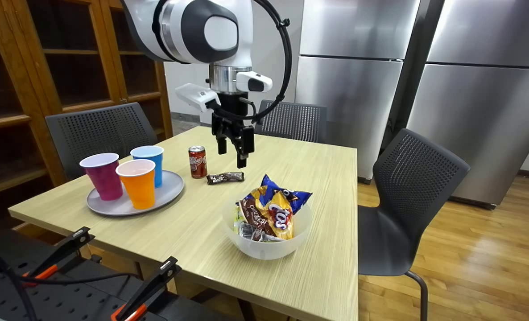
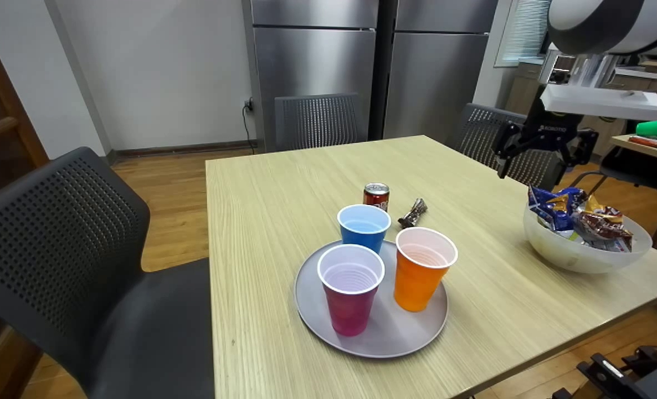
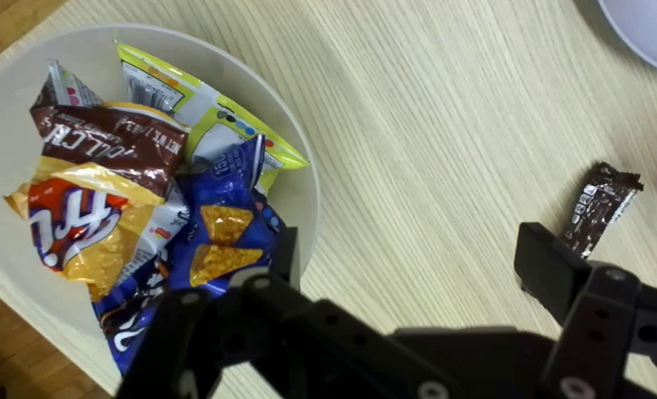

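Jaws apart near crinkled bags [image 1: 270, 210]

Arm [image 1: 245, 48] rounded, white; dark grey joint cap [image 1: 192, 33] with white oval inset [image 1: 220, 32]; silver metal collar [image 1: 224, 79]. Black cable bundle [image 1: 288, 53] looped outside, tied. White boxy housings [image 1: 197, 96] at black wrist [image 1: 234, 103]. Pincer [image 1: 232, 155] black, white ROBOTIQ lettering [image 2: 552, 128], exposed round screw heads [image 3: 615, 274], flat blocky pads [image 3: 547, 263].
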Controlling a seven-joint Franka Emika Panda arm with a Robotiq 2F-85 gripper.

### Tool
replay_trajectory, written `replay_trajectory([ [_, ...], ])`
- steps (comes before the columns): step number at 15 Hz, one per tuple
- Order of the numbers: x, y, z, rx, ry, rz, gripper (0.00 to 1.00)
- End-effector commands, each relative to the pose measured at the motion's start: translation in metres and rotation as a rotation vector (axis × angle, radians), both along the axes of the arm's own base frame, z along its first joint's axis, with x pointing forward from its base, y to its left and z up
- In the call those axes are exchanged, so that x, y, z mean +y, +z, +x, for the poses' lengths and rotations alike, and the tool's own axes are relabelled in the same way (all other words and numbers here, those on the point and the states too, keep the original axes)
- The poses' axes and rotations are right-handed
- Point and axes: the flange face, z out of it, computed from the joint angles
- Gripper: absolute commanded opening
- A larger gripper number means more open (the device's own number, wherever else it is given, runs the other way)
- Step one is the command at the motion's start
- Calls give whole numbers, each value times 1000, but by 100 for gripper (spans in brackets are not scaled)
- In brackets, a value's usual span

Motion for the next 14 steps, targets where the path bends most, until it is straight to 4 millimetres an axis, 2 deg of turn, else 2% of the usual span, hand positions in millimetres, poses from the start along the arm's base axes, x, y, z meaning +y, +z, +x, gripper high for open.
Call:
replay_trajectory([
  [1, 15, 4, 1, 55, 68, -18, 100],
  [5, 21, -3, -3, 121, 124, -39, 100],
  [6, 18, -6, -4, 80, 103, -24, 100],
  [14, 18, -8, -5, 86, 106, -25, 100],
])
